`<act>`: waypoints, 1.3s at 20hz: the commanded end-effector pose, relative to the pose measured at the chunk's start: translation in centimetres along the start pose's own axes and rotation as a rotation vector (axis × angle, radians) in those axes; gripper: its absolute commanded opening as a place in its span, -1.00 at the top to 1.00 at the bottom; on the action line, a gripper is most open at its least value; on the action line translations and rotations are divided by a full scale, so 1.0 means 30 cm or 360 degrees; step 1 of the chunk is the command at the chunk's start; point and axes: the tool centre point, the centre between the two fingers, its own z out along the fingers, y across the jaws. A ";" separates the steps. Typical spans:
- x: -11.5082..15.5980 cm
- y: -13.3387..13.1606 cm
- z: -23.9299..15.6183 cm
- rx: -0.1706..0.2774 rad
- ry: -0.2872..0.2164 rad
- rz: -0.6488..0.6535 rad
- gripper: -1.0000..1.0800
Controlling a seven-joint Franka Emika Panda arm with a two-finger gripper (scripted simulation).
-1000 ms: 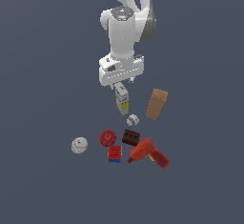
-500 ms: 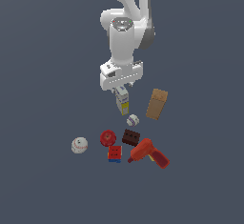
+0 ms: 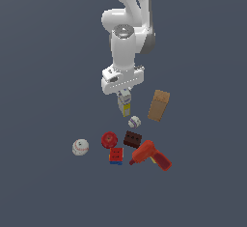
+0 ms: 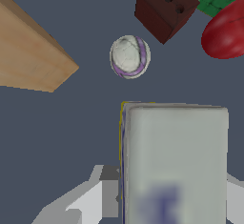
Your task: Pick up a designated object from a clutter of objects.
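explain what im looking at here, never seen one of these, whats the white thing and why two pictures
The white thing is a simulated robot arm, drawn by a computer. One picture looks at the whole scene from outside; the other comes from a camera on the arm's wrist, looking down past its claw.

The claw sits around the top of a tall white and yellow carton; whether it is squeezing yet is not clear. The big pale box in the wrist picture is that carton's top.

Scattered nearby: a brown box, a small ball, a baseball, a red fruit, a dark brown block, a red and blue block and a red drill.
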 end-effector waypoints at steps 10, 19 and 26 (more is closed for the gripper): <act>0.001 0.000 0.000 -0.0001 0.0001 0.0000 1.00; 0.049 -0.002 -0.062 -0.0001 0.0001 0.0000 1.00; 0.144 -0.005 -0.181 -0.0001 0.0001 0.0000 1.00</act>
